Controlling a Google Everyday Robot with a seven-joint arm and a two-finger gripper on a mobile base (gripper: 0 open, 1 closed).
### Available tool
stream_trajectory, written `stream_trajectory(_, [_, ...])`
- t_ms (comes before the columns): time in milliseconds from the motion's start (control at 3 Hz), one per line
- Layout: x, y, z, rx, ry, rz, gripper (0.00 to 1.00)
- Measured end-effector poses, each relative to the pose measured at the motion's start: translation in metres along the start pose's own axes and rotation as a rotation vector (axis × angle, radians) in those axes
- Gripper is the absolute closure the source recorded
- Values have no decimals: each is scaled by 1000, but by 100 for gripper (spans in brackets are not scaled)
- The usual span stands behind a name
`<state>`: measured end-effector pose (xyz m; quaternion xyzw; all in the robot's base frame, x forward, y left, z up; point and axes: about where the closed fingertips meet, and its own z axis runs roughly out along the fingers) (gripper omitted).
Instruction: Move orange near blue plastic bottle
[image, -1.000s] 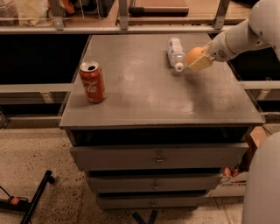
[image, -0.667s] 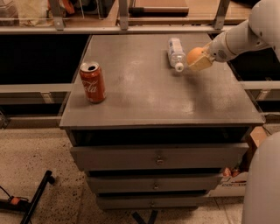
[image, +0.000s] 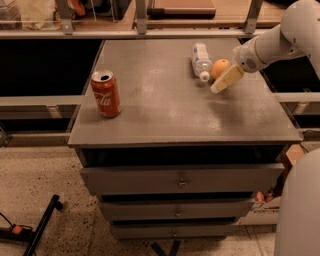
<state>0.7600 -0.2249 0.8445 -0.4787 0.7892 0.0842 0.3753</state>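
- Looking back a second, you see the orange (image: 220, 67) has edged slightly closer; it now sits just beside the blue plastic bottle (image: 201, 59).
- The gripper (image: 225, 80) is at the orange; you cannot tell whether it is gripping.
- Placement looks essentially achieved.

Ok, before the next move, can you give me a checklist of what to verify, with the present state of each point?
1. Is the orange near the blue plastic bottle? Ok, it is just right of the bottle's capped end.
2. Is the bottle stable? Ok, it lies on its side at the far right of the table.
3. Where is the hand? Ok, it is at the near right side of the orange, low over the table.
4. Does the hand grip the orange? Cannot tell.
5. Do the orange and bottle touch? Cannot tell.
6. Is the Coca-Cola can out of the way? Ok, it stands upright, far left.
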Motion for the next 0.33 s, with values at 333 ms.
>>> stream_trajectory(333, [0, 0, 0, 0, 0, 0, 0])
